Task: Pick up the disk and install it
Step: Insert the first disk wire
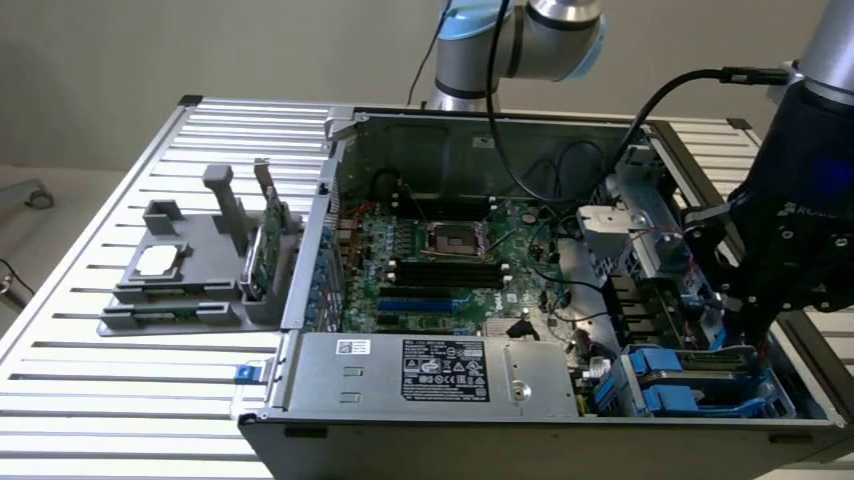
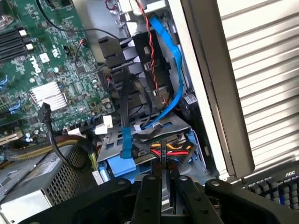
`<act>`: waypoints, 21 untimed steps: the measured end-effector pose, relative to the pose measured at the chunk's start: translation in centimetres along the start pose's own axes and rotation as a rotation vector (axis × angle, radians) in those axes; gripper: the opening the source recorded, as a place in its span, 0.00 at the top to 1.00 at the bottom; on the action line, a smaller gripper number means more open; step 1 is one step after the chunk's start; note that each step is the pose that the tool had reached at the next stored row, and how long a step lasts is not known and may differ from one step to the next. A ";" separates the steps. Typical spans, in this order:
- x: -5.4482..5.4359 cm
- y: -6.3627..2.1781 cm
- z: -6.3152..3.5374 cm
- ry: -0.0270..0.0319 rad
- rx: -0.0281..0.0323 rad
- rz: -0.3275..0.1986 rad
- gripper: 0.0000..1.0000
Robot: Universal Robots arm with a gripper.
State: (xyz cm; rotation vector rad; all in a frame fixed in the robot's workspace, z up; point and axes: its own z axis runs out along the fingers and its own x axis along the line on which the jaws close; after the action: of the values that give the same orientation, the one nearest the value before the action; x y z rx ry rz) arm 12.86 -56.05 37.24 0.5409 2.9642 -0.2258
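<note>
Blue plastic framing the disk (image 1: 663,376) is being shown low in the sheet-metal bay (image 2: 154,128) at the case's (image 1: 400,440) corner, on the exterior view's right, crowded by looping cables (image 2: 163,70). The tool (image 2: 166,181) is being held just above; whether it is clamped on something cannot be told.

Pincer (image 2: 164,182): I see it close to the metal drive cage (image 2: 140,137).
Blue carrier (image 2: 119,167): just beside the pincer, against the cage.
Wire bundle (image 2: 170,150): red, yellow and black, directly ahead of the pincer.
Blue cable (image 2: 170,56): looping farther ahead.
Motherboard (image 2: 32,60): off to one side.
Slatted table (image 2: 261,70): the opposite side.
</note>
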 end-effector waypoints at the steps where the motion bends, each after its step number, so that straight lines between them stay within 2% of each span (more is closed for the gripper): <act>1: 0.0 -0.06 0.11 -0.0008 0.0027 0.001 0.83; 3: 0.0 -0.20 0.38 -0.0018 0.0064 0.003 0.83; 8: -0.1 -0.64 1.19 -0.0024 0.0101 0.007 0.83; 11: -0.1 -0.81 1.52 -0.0035 0.0143 0.010 0.83; 12: -0.1 -0.84 1.59 -0.0040 0.0157 0.010 0.82; 14: -0.1 -0.84 1.61 -0.0045 0.0174 0.011 0.69; 16: -0.1 -0.84 1.61 -0.0046 0.0177 0.011 0.69; 17: -0.1 -0.84 1.62 -0.0046 0.0177 0.011 0.63; 21: -0.1 -0.84 1.63 -0.0028 0.0197 0.024 0.63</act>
State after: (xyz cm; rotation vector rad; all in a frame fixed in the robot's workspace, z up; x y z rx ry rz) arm 12.81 -57.14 35.76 0.5772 2.9541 -0.2535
